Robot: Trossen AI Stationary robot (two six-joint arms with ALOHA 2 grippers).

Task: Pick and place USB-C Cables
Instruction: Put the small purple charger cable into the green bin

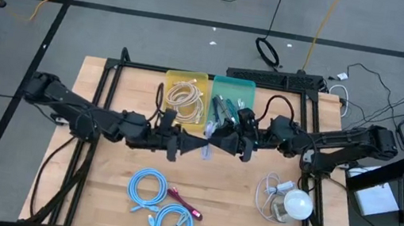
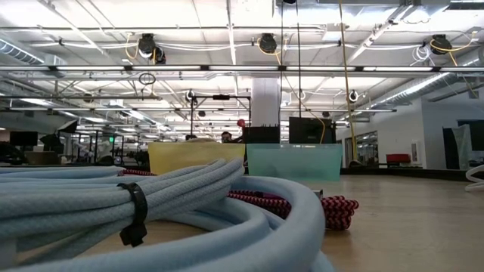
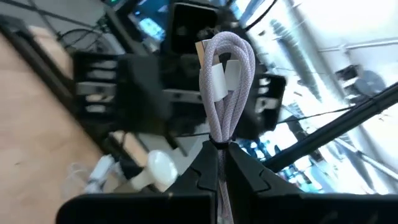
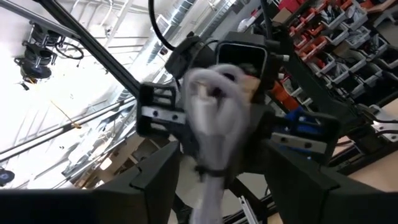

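So both arms meet in the middle of the high view, just below the two bins. The left gripper (image 3: 221, 163) is clamped tight on a folded purple cable (image 3: 225, 81), holding it near the middle so the loop sticks up. The right gripper (image 4: 219, 163) faces it with fingers spread wide apart, and the same cable sits blurry between them, so this looks like a handoff in mid-air.

Where the rest of the stuff is: a beige cable coil (image 1: 186, 98) is in the yellow bin (image 1: 180, 76), some teal cables (image 1: 223, 108) lie in the teal bin (image 1: 243, 85). Two light blue coils (image 1: 149, 184) and a maroon cable (image 1: 186, 204) are in the lower middle of the high view on the table (image 1: 105, 147), not sorted yet. The bulb cord (image 1: 285, 199) at lower right isn't part of this.

To do this step well, I'd say the right fingers should close on the upper loop, well clear of the left fingers, and be fully pinched before the left lets go. The cable is floppy, so grabbing both strands of the fold matters, otherwise one could slip out and it drops between the bins.
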